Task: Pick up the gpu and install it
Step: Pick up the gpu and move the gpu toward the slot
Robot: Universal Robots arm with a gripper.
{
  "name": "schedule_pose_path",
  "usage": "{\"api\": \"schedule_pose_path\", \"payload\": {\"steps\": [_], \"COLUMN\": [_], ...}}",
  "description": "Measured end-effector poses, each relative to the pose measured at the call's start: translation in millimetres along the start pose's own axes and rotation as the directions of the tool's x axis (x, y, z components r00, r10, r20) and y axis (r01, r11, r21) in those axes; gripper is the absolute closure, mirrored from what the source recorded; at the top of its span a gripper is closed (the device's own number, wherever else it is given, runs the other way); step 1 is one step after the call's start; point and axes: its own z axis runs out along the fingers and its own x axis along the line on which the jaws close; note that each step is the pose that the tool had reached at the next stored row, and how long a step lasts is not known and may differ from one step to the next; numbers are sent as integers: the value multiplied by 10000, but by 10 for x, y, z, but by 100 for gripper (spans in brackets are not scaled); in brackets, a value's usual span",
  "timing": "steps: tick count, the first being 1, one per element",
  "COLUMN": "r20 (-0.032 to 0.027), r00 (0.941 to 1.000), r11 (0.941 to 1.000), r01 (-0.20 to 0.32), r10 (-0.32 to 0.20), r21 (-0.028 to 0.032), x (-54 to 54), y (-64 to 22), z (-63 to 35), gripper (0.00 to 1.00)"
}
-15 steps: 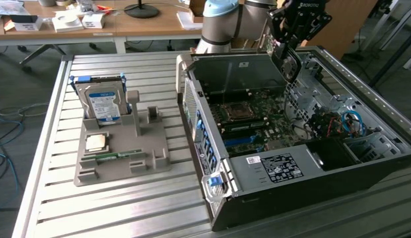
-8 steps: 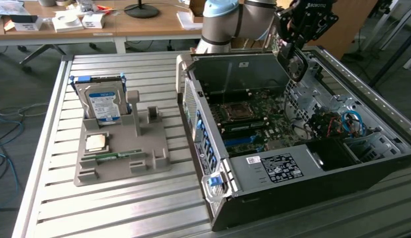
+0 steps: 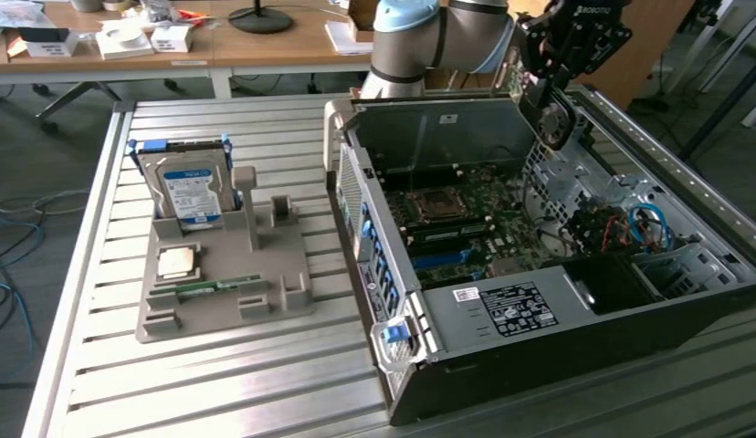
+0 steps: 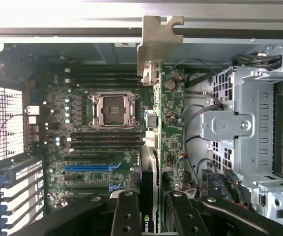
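Note:
My gripper (image 3: 559,68) hangs over the far right corner of the open computer case (image 3: 537,315), shut on the gpu (image 3: 553,117). In the wrist view the gpu (image 4: 155,147) is seen edge-on, a thin dark card between my two black fingers (image 4: 127,214), with its pale metal bracket (image 4: 157,44) at the far end. It is held in the air above the motherboard (image 4: 107,147), beside the CPU socket (image 4: 113,110), and the blue expansion slot (image 4: 87,167) lies to one side of it.
On the slatted table, at the exterior view's left, a grey fixture (image 3: 225,274) holds a blue-labelled hard drive (image 3: 189,187), a CPU (image 3: 180,263) and a green RAM stick (image 3: 214,287). A metal drive cage (image 4: 244,128) and cables (image 3: 646,224) sit inside the case.

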Motion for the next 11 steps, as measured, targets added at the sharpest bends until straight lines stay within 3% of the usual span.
{"api": "schedule_pose_path", "payload": {"steps": [11], "r20": [1], "r00": [10000], "r11": [10000], "r01": [-1], "r10": [1], "r21": [0], "x": [-16], "y": [-5], "z": [122], "gripper": [73]}}
